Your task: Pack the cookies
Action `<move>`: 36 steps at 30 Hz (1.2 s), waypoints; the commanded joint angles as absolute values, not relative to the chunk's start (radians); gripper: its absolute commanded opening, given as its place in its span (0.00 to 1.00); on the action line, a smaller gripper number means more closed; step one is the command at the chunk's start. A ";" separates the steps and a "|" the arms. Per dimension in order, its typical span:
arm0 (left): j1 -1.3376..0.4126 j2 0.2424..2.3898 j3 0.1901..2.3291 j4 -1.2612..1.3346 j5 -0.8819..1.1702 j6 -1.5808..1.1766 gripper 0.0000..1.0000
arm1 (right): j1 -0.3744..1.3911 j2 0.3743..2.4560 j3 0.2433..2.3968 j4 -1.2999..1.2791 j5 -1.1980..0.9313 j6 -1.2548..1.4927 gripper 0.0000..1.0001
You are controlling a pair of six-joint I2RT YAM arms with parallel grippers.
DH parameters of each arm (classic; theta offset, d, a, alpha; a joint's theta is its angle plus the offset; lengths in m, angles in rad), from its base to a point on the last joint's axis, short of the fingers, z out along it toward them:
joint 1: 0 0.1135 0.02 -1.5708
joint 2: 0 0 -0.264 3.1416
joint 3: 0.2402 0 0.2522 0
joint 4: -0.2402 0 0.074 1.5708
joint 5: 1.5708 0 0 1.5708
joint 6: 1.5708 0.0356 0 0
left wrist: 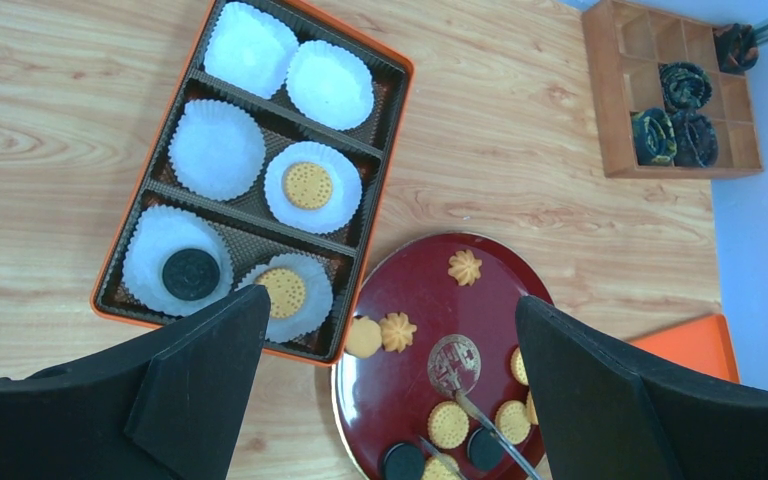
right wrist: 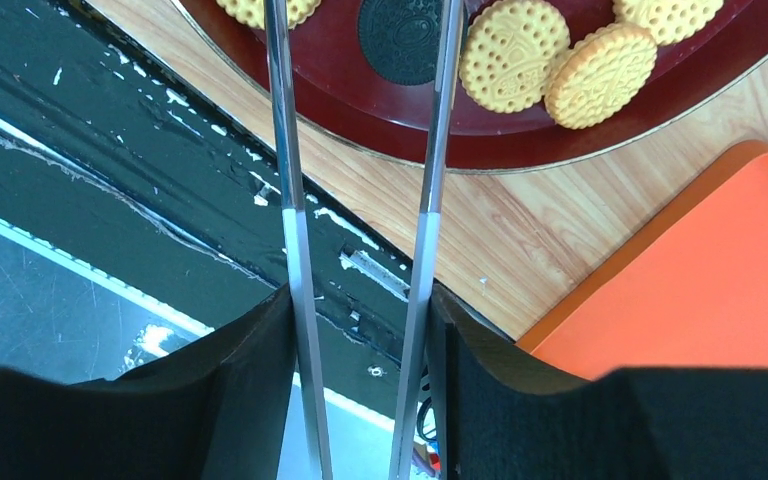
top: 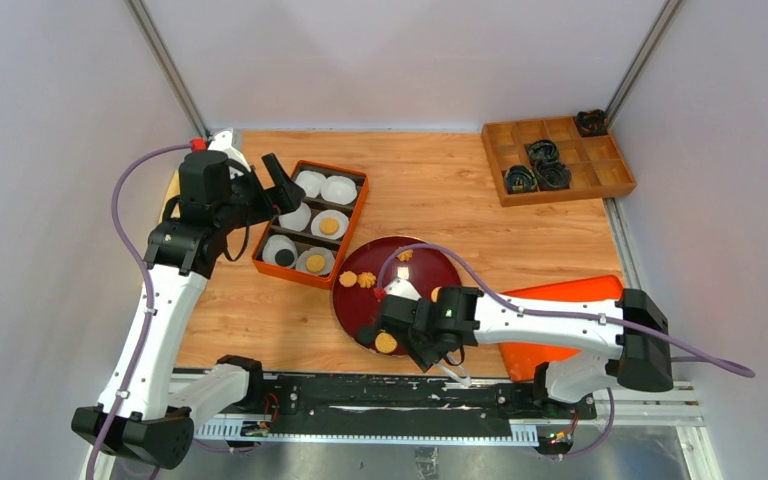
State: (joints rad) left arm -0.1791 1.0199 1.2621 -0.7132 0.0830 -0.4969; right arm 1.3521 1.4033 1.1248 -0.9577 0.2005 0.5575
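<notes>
Right gripper (right wrist: 360, 300): jaws pressed in on a pair of metal tongs (right wrist: 288, 150), one arm against each finger. My reading is that the fingers alone are too bulky for biscuits this small.
- The tong arms run ahead of the jaws, spreading apart. Their tips are out of the wrist view.
- Between the arms, far ahead, one black cookie (right wrist: 405, 35) lies flat on the dark red plate (right wrist: 520, 140). I cannot tell whether the tongs touch it.
- Just outside one arm are golden round cookies (right wrist: 513, 53), two of them overlapping.
- The orange lid (right wrist: 700, 290) lies further out on that same side, beside the plate.

Left gripper (left wrist: 388, 305): jaws wide apart, holding nothing.
- Below the gap between the jaws, flower-shaped cookies (left wrist: 465, 267) sit on the plate.
- Ahead and to one side is the orange box (left wrist: 392, 130) with six paper cups (left wrist: 218, 150).
- Three cups hold packed cookies (left wrist: 307, 185), one black and two golden. Three cups are empty.

Judgement:
- The left arm hangs over the box and keeps out of the way while the right arm picks.
- Packing is roughly half done.
- The next pick needs the tongs to close squarely on the black cookie's edge.
</notes>
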 commanded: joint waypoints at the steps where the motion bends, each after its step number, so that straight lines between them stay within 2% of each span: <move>1: -0.181 1.007 1.285 -0.727 0.102 -0.493 1.00 | 1.343 1.352 1.106 -0.989 0.191 0.620 0.51; 7: -0.181 0.999 1.287 -0.726 0.114 -0.502 1.00 | 1.344 1.298 1.075 -1.007 0.197 0.660 0.54; 11: -0.181 0.996 1.290 -0.726 0.119 -0.503 1.00 | 1.344 1.313 1.068 -1.002 0.173 0.666 0.51; 15: -0.181 0.998 1.283 -0.726 0.119 -0.502 1.00 | 1.344 1.347 1.075 -0.980 0.151 0.644 0.41; 23: -0.181 0.997 1.276 -0.727 0.112 -0.490 1.00 | 1.343 1.386 1.127 -0.962 0.133 0.635 0.15; 27: -0.181 0.999 1.287 -0.726 0.117 -0.488 1.00 | 1.343 1.369 1.150 -0.969 0.141 0.639 0.07; 36: -0.181 1.015 1.297 -0.719 0.129 -0.494 1.00 | 1.301 1.414 1.248 -0.950 0.179 0.561 0.00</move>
